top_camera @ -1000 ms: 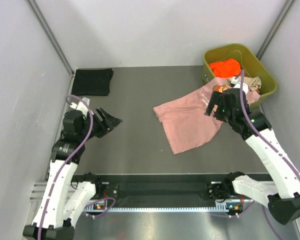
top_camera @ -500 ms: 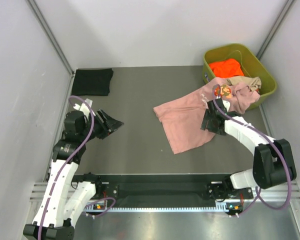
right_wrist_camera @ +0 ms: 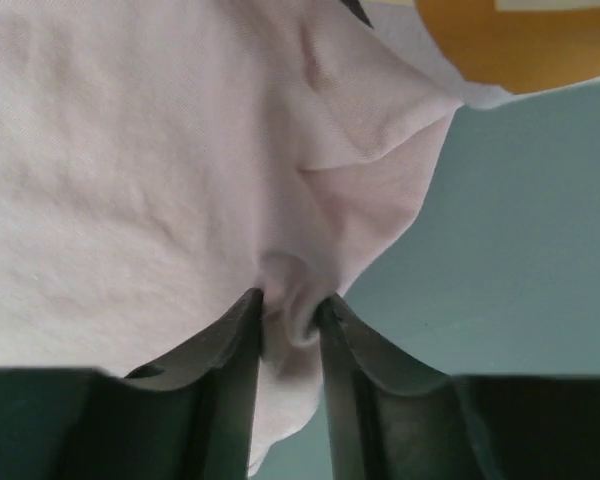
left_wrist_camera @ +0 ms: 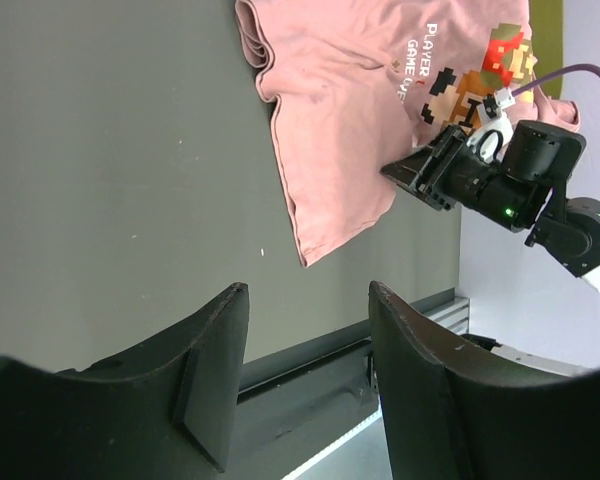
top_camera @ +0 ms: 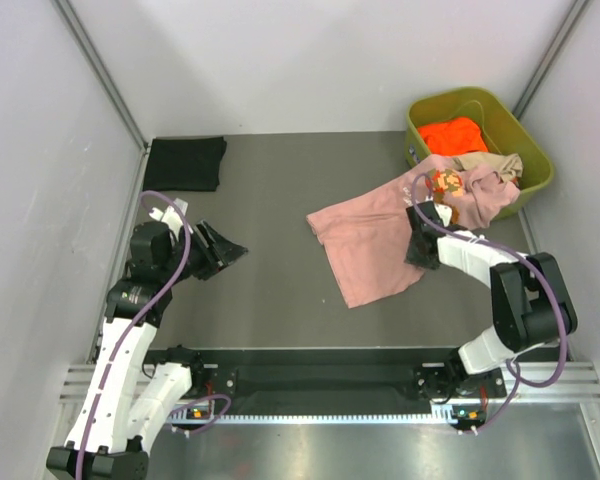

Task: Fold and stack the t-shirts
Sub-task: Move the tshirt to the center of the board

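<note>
pink t-shirt [top_camera: 365,250]: lies crumpled and unfolded on the tabletop [top_camera: 280,190], right of centre, with its printed upper part draped over the near rim of the olive-green bin [top_camera: 535,160]. the right gripper [right_wrist_camera: 292,305] is narrowed onto a bunched fold at the shirt's right-hand edge, and the cloth is pinched between its fingers. this hold seems meant for dragging the garment clear of the bin and spreading it flat before folding. the left gripper [top_camera: 225,248] hovers over bare tabletop with its jaws parted and nothing between them. it is well apart from the shirt's left edge and faces it, presumably placed to take the opposite side. a black t-shirt [top_camera: 185,163], folded, lies at the far left corner, likely as the base of the stack. an orange t-shirt [top_camera: 452,133] and a tan t-shirt [top_camera: 492,163] sit in the bin.
</note>
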Controlling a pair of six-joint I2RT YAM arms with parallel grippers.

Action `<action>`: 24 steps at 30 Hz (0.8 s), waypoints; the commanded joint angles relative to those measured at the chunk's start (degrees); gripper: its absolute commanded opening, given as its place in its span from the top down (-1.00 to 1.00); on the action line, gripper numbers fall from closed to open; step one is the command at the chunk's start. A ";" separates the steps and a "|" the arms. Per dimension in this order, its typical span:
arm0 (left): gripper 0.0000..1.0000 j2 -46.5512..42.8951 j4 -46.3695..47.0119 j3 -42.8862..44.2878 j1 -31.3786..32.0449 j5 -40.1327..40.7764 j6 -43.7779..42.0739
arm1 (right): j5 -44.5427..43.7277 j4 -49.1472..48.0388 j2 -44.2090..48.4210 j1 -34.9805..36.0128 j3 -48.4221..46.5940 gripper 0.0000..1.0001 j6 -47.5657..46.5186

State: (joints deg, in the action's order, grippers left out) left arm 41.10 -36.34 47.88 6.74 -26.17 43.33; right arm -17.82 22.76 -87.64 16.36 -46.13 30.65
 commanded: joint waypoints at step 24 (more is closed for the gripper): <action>-0.06 -8.84 6.38 -1.65 0.11 -1.69 7.74 | -7.40 -2.02 13.75 31.05 -73.08 1.00 -12.63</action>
State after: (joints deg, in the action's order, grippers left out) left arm 32.99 -32.47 44.69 6.79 -28.05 50.43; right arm -27.35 23.62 -68.95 40.05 -109.43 21.12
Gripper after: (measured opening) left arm 0.535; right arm 0.015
